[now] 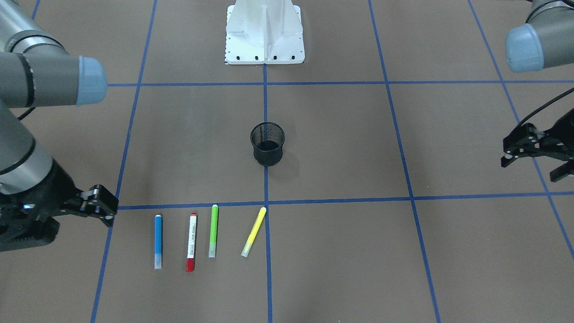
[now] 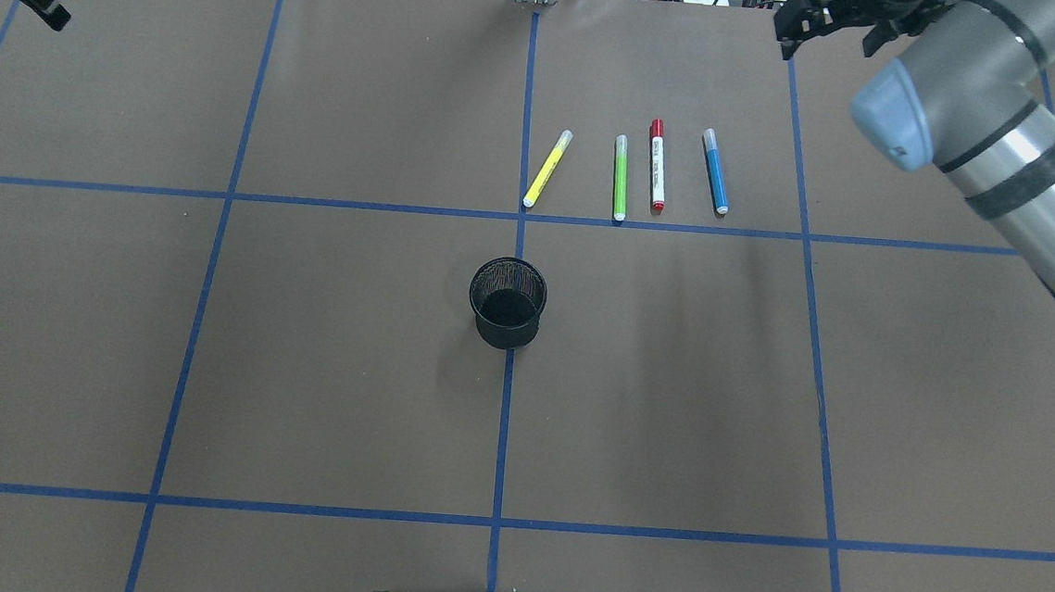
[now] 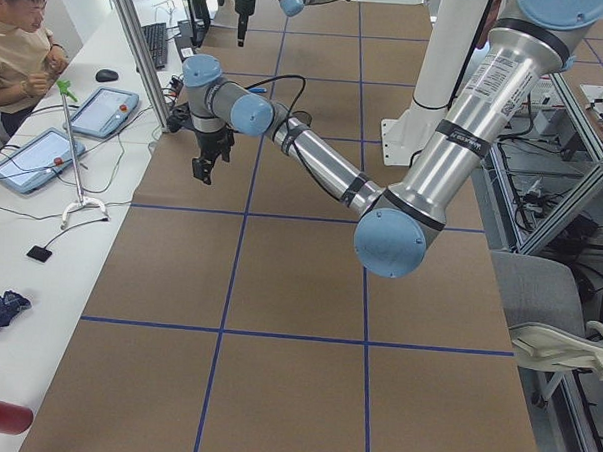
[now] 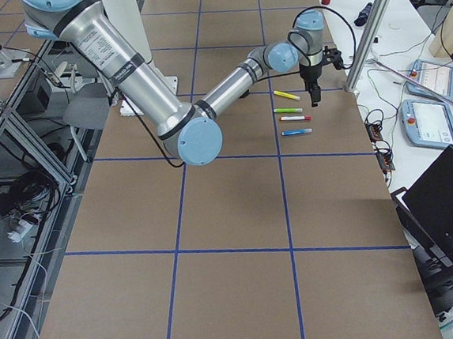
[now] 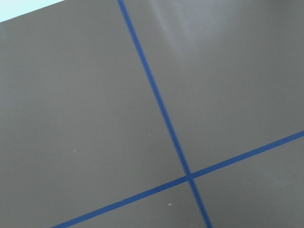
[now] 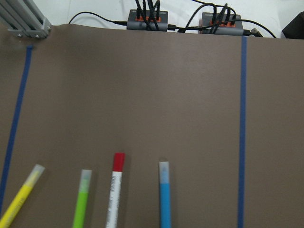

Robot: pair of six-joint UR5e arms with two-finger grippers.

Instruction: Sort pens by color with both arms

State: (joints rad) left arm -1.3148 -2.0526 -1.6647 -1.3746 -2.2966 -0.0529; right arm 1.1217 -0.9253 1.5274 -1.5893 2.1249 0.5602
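Note:
Four pens lie side by side on the brown table past the cup: blue (image 2: 715, 173), white-bodied with red ends (image 2: 656, 166), lime green (image 2: 620, 178) and yellow (image 2: 547, 168), the yellow one slanted. The right wrist view shows them from above: blue (image 6: 164, 194), red-ended (image 6: 114, 190), green (image 6: 81, 199), yellow (image 6: 19, 202). My right gripper (image 2: 826, 46) hovers open and empty beyond the blue pen, near the far edge. My left gripper (image 1: 530, 170) is open and empty, far off at the table's other side. Neither gripper touches a pen.
A black mesh cup (image 2: 508, 302) stands upright at the table's middle on the blue centre line. The white pedestal base (image 1: 264, 33) sits at the robot's side. Cable boxes (image 6: 147, 20) lie past the far edge. An operator (image 3: 19, 44) sits at a side desk.

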